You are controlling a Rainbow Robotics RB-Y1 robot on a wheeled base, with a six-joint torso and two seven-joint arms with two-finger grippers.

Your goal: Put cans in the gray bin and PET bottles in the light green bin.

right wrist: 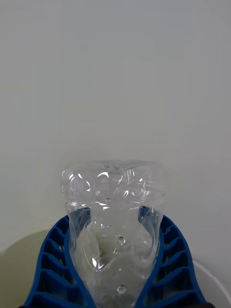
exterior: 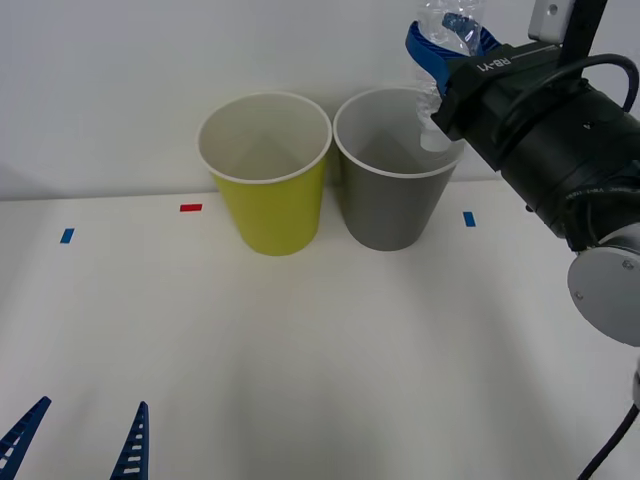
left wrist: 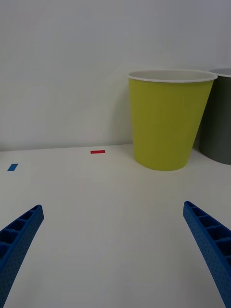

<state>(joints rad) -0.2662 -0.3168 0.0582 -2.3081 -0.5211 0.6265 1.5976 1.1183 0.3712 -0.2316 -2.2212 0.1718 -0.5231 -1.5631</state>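
Observation:
My right gripper [exterior: 450, 42] is shut on a clear, wrinkled PET bottle [exterior: 456, 16], held high over the far right rim of the gray bin [exterior: 385, 212]. In the right wrist view the bottle [right wrist: 115, 202] stands between the blue fingers [right wrist: 50, 260]. The light green bin [exterior: 272, 210] stands just left of the gray one, almost touching it. Low at the table's near left, my left gripper [exterior: 90, 405] is open and holds nothing; its wrist view faces the light green bin [left wrist: 166, 125] with the gray bin [left wrist: 219, 127] behind it. Cans are out of view.
Both bins stand at the back of the white table [exterior: 320, 350], close to a white wall. On the table lie a red tape mark [exterior: 190, 207] and two blue ones [exterior: 67, 236] [exterior: 469, 218].

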